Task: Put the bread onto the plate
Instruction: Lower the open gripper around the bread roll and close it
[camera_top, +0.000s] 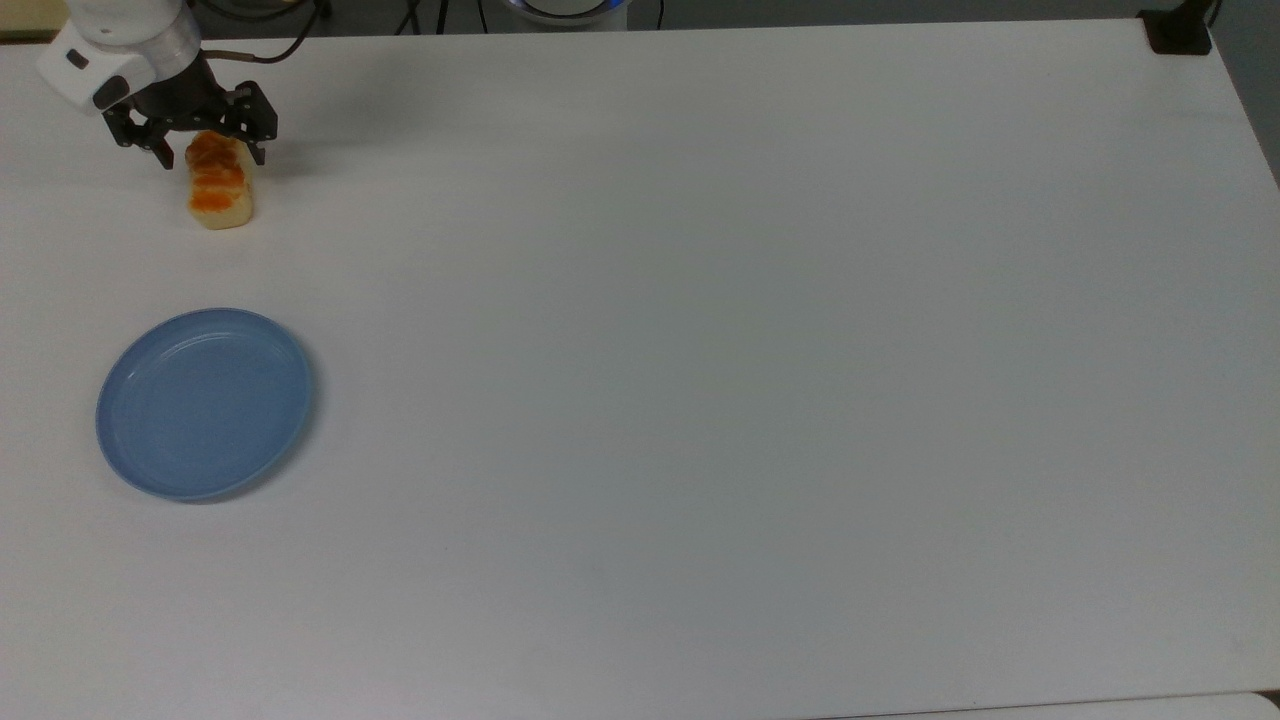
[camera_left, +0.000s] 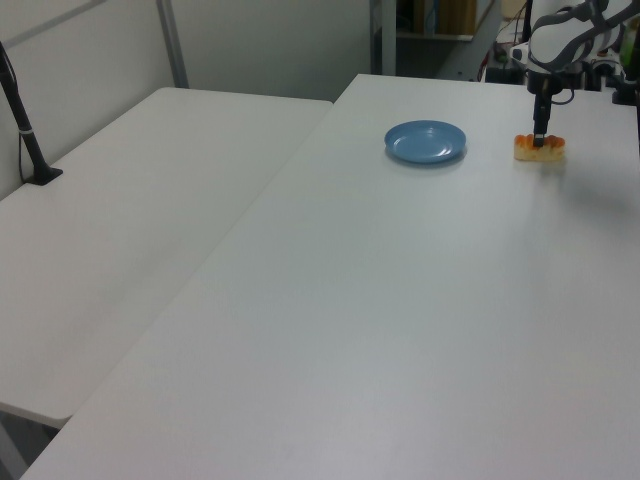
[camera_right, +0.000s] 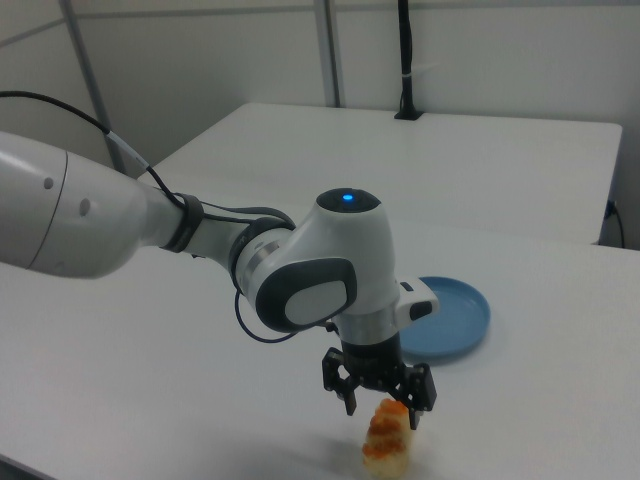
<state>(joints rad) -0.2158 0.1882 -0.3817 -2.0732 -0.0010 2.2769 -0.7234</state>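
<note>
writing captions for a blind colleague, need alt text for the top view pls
A robot arm's open black claw straddles the far end of a small orange-glazed bread roll near the top view's upper left corner of a white table. An empty light-blue plate sits below the roll toward the top view's left edge, apart from it.
</note>
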